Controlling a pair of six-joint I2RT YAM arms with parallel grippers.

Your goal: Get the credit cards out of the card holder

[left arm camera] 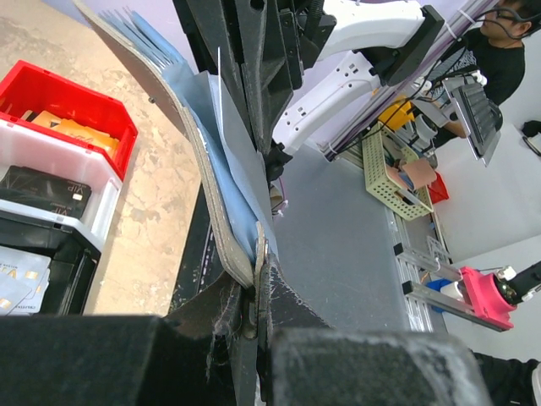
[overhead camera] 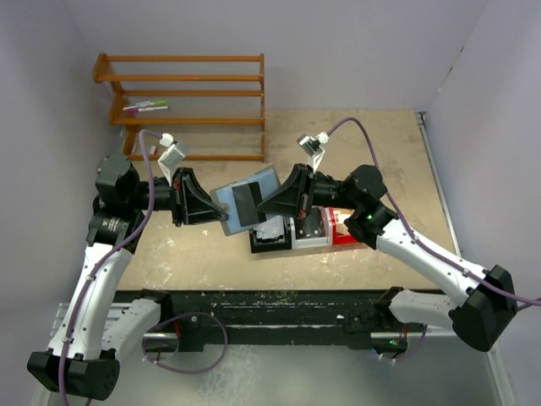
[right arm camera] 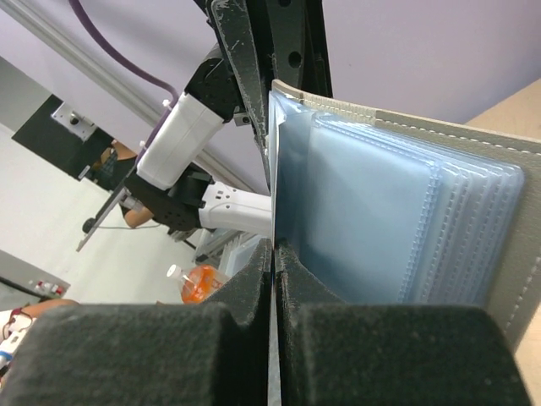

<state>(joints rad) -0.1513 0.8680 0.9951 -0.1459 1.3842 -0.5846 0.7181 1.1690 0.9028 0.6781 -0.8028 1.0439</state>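
Left tool (left arm camera: 254, 292): jaws closed on one edge of the flat blue-grey folding fabric card holder (left arm camera: 199, 169). The holder rises straight out of the pads, seen edge-on, held clear of the tan tabletop (overhead camera: 380, 169).

Right tool (right arm camera: 272, 262): jaws pressed together on a thin pale sheet (right arm camera: 272, 169) at the holder's opposite side. The sheet is edge-on, so I cannot tell whether it is a card or a sleeve leaf.

Right wrist view only: the holder is open, with a fanned stack of clear plastic sleeves (right arm camera: 380, 220) just beside the pinched sheet.

Top view only: the two tools meet tip to tip with the holder between them. A dark card on the holder faces up, hanging over the row of bins.

Left wrist view only, bin contents:
- Small black plastic bin (left arm camera: 51, 262), nearest: pale silvery grey card (left arm camera: 21, 283).
- White bin (left arm camera: 101, 182), touching it: black card (left arm camera: 46, 190).
- Red bin (left arm camera: 76, 93), beyond: tan-gold card (left arm camera: 80, 134).

In the top view the right arm covers much of these bins.

Far edge of the tabletop: wooden slatted rack (overhead camera: 194, 118) against the wall, with coloured markers (overhead camera: 148, 106) lying on a rail.
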